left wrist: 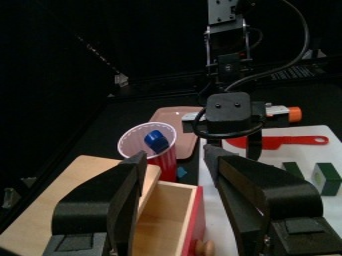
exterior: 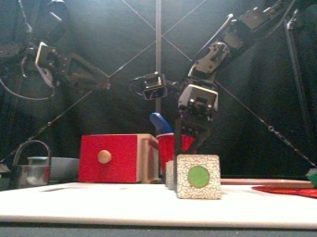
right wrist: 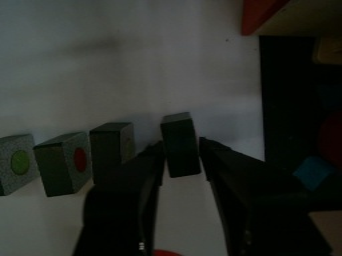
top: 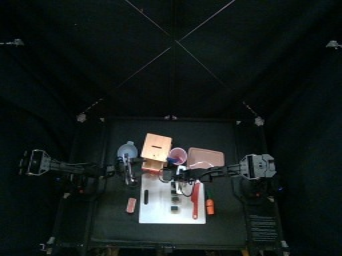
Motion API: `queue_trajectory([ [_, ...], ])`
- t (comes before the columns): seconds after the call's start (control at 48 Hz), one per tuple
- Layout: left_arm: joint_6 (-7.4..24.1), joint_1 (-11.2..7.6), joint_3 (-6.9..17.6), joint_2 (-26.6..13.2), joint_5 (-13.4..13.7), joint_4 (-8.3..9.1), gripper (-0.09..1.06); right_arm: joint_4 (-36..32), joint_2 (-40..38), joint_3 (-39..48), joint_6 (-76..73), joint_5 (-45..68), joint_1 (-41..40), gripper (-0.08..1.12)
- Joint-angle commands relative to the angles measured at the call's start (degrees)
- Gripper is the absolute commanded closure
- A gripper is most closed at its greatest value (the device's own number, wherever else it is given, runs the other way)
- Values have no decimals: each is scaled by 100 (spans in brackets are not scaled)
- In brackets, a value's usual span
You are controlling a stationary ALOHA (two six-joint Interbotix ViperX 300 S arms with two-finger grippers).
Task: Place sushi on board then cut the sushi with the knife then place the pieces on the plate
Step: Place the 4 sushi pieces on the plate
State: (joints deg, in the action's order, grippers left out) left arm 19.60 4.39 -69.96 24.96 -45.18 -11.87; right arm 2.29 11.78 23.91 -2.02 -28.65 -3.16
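Note:
On the white cutting board [top: 158, 214] lies a row of dark green sushi pieces [right wrist: 64, 165]; the nearest stands large in the front view [exterior: 196, 176]. My right gripper [right wrist: 181, 150] reaches over the board [top: 186, 184] with its jaws closed against the sides of one sushi piece [right wrist: 179, 158], set a little apart from the row. A red knife [top: 197, 205] lies on the board's right part. The pink plate [top: 207, 157] sits behind the board. My left gripper [left wrist: 207, 175] hangs open over the wooden box [top: 160, 148], holding nothing.
A red cup [left wrist: 154, 140] with a blue knife stands between box and plate. A metal cutter [exterior: 35, 162] is at the left, an orange toy [top: 209, 208] at the board's right edge, a small red toy [top: 131, 205] left of the board.

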Motion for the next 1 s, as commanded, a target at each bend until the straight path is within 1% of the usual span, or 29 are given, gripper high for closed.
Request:
queue_trajectory([
  [0.021,9,18,44,18,-62,-9,11,35,-114,-97,-53,53,0,47],
  [0.083,9,18,35,18,-62,-9,11,44,-158,-105,-70,53,0,51],
  [0.25,9,18,26,18,-62,0,12,158,-668,0,-246,-334,-53,51],
  [0.417,18,18,26,18,-53,26,11,255,-1406,554,-835,-1143,-193,51],
  [0.583,18,18,44,26,-53,26,11,229,-2109,1345,-1890,-1327,-290,51],
  [0.708,26,18,62,18,-53,35,11,-9,-2540,1767,-2725,-1160,-563,51],
  [0.792,26,18,70,26,-44,62,11,-308,-2681,1986,-3524,-791,-940,51],
  [0.938,9,18,97,18,-53,149,12,-800,-2496,2083,-5124,-290,-1626,51],
  [1.0,9,-26,105,26,-53,158,12,-1055,-2391,2074,-5730,-281,-1811,51],
])
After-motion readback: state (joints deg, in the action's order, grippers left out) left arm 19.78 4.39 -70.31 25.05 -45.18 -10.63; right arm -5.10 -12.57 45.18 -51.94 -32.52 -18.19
